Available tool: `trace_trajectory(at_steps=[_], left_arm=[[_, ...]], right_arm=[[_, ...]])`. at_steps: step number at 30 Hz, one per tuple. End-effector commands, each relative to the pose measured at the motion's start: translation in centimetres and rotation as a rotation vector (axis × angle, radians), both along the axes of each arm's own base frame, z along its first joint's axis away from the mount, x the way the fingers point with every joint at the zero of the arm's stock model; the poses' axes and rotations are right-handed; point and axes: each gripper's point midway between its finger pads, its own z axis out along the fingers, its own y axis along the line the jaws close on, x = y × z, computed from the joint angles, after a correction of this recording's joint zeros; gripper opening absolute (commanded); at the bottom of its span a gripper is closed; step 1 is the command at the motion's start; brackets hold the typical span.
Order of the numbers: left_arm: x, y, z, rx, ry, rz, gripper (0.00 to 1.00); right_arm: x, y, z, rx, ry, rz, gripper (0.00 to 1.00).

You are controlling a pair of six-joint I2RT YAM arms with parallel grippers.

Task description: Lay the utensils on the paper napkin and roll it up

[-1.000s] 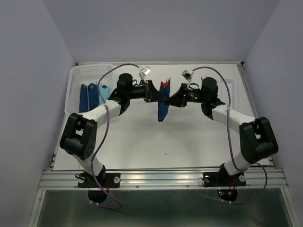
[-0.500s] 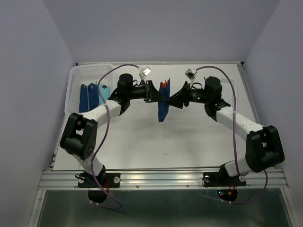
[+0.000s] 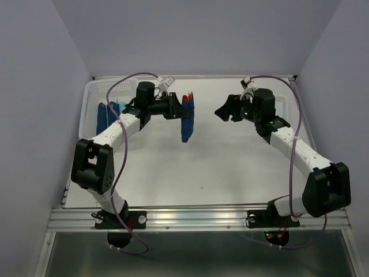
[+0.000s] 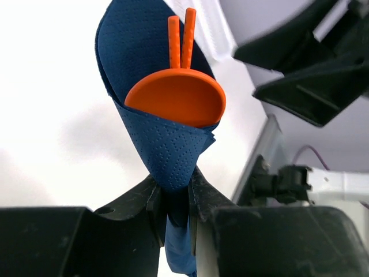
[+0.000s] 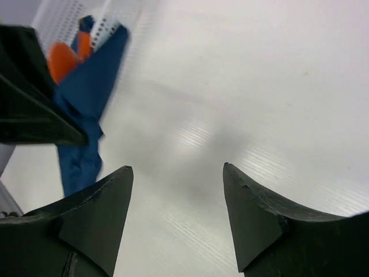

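White tabletop [image 3: 230,167], smooth and a bit shiny, white basket [image 3: 104,86] with little holes sitting on its far left corner, dark blue things [image 3: 102,120] inside the basket, tiny dark speck [image 3: 202,187] near the front middle

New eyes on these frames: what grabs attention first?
The navy paper napkin, rolled into a cone around orange utensils, hangs above the table, pinched in the left gripper. The right gripper hovers apart to its right, jaws open and empty. Blue rolls sit in the white basket far left.
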Motion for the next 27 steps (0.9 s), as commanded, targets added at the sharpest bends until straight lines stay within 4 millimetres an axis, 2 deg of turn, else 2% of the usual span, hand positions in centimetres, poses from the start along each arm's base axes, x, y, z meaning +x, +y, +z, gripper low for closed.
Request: trace_trajectory(at_steps=[1,2,3,4,5,7,8,9,10,11,12,14,15,16,17,21,22,23,27], left_arm=[[3.1,5.9,4.5,0.141,-0.141,0.151,0.0],[3.8,7.2,4.8,0.166,-0.151,0.189,0.0],[4.8,8.3,6.3,0.178,-0.186,0.224,0.0],[5.6,10.6,6.3,0.217,-0.179,0.275,0.0],[6.6,11.9,7.9,0.24,-0.221,0.323,0.0],[7.7,14.1,8.4,0.304,-0.24,0.379,0.0],[8.2,16.2,8.2,0.35,-0.22,0.434,0.0],[8.8,17.2,9.6,0.365,-0.249,0.465,0.0],[9.2,18.7,9.5,0.396,-0.242,0.495,0.0],[9.5,19.5,9.7,0.414,-0.249,0.51,0.0],[9.9,20.2,10.7,0.427,-0.273,0.533,0.0],[10.7,21.7,10.3,0.495,-0.276,0.564,0.0],[11.1,22.0,11.2,0.511,-0.297,0.573,0.0],[11.2,22.3,10.5,0.538,-0.278,0.567,0.0],[11.6,23.0,10.9,0.573,-0.305,0.579,0.0],[11.9,24.3,10.6,0.668,-0.35,0.583,0.0],[12.0,26.0,10.4,0.707,-0.356,0.601,0.0],[12.1,26.6,10.4,0.733,-0.36,0.619,0.0],[11.6,27.9,10.6,0.798,-0.451,0.585,0.0]], right_arm=[[1.3,-3.7,2.0,-0.082,-0.037,-0.205,0.7],[1.2,-4.0,1.8,-0.095,-0.027,-0.215,0.7],[1.1,-4.2,2.2,-0.097,-0.034,-0.225,0.7],[1.1,-4.4,2.3,-0.104,-0.034,-0.237,0.7],[0.9,-4.6,2.1,-0.113,-0.019,-0.241,0.7],[0.9,-4.7,2.0,-0.113,-0.006,-0.253,0.7],[0.7,-4.7,1.9,-0.106,0.004,-0.253,0.7],[0.6,-4.7,1.9,-0.102,0.009,-0.254,0.7],[0.3,-4.6,1.6,-0.093,0.022,-0.252,0.7],[0.2,-4.5,1.5,-0.088,0.027,-0.247,0.7],[0.0,-4.4,1.4,-0.083,0.03,-0.243,0.7],[-0.5,-4.4,1.2,-0.074,0.043,-0.238,0.7],[-0.7,-4.5,1.1,-0.076,0.047,-0.239,0.7],[-0.9,-4.5,0.8,-0.081,0.056,-0.237,0.7],[-1.0,-4.5,0.6,-0.083,0.06,-0.237,0.7],[-1.4,-4.6,-0.5,-0.094,0.093,-0.235,0.7],[-1.5,-4.7,-0.9,-0.097,0.104,-0.235,0.71],[-1.7,-4.6,-1.0,-0.097,0.107,-0.228,0.7],[-1.8,-4.4,-1.9,-0.102,0.135,-0.219,0.71]])
